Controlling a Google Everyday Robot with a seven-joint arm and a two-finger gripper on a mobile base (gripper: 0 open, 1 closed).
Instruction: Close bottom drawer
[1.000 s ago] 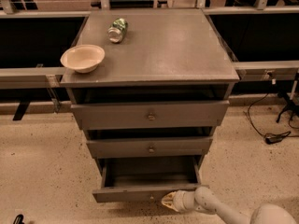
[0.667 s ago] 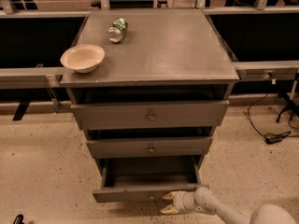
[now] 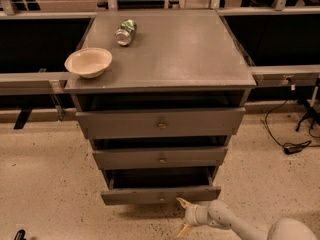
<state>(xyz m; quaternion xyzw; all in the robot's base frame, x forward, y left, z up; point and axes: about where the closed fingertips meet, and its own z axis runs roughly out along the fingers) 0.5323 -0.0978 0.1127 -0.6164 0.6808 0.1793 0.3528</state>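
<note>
— Biggest first?
— Speckled beige floor (image 3: 40, 184) across the lower half. Standing on it, a grey cabinet (image 3: 200, 54) with a flat top and three drawers stacked down its face.

— And the drawers?
— Top drawer (image 3: 120, 124): widest and tallest front, out a little, with a dark gap above it. Middle drawer (image 3: 125, 159): narrower, likewise out a little. Bottom drawer (image 3: 130, 196): lowest and slimmest front, pulled out past the other two. Shows a dark strip of interior behind its panel and a small round knob (image 3: 161, 198) at the centre.

— Anything reaching in?
— Pale arm (image 3: 240, 226), coming in from the lower right corner, low over the floor and pointing left toward the cabinet.

— On the top?
— Cream bowl (image 3: 88, 62), upright, near the front left corner. Behind it and well apart, a green and silver can (image 3: 125, 32), lying on its side.

— The claw?
— Gripper (image 3: 181, 216) at the end of the arm, just in front of the bottom drawer, a little right of the knob and below the panel's lower edge. Spread wide: one yellowish tip up near that edge, the other down toward the floor. Holding nothing. Cannot tell whether the upper tip touches the panel.

— Smaller still?
— Black cable (image 3: 291, 147), curling on the floor to the right of the cabinet.
</note>
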